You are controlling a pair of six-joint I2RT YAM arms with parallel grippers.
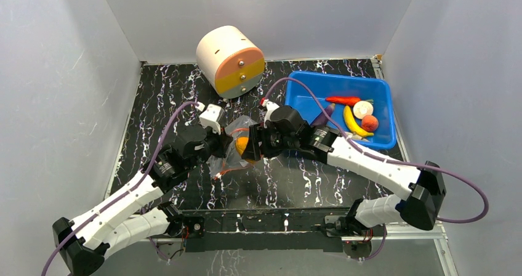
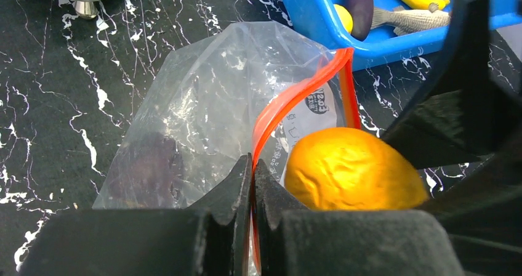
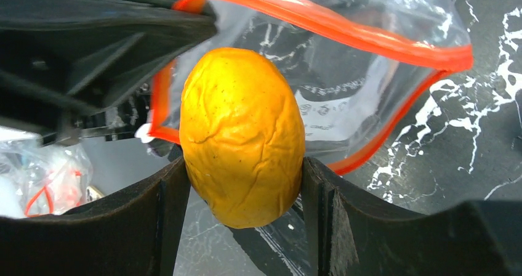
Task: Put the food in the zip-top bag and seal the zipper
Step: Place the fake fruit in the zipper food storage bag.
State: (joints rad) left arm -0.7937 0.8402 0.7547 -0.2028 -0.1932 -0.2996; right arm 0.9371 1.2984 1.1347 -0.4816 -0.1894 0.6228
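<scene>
The clear zip-top bag (image 1: 232, 148) lies mid-table with its mouth held open. My left gripper (image 1: 220, 143) is shut on the red-orange zipper strip (image 2: 289, 97) at the bag's mouth, its tips (image 2: 252, 165) pinching the strip. My right gripper (image 1: 251, 145) is shut on a yellow-orange wrinkled round food piece (image 3: 241, 134) and holds it at the open mouth (image 3: 345, 29) of the bag. The piece also shows in the left wrist view (image 2: 351, 168). Something dark purple shows dimly inside the bag (image 2: 148, 165). More food lies in the blue bin: carrot (image 1: 343, 100), banana (image 1: 354, 123), eggplant (image 1: 325, 113), round pieces (image 1: 367, 117).
The blue bin (image 1: 301, 85) stands at the back right, close behind my right arm. A cream-and-orange cylinder (image 1: 231, 61) lies on its side at the back centre. White walls enclose the black marbled table (image 1: 160, 97).
</scene>
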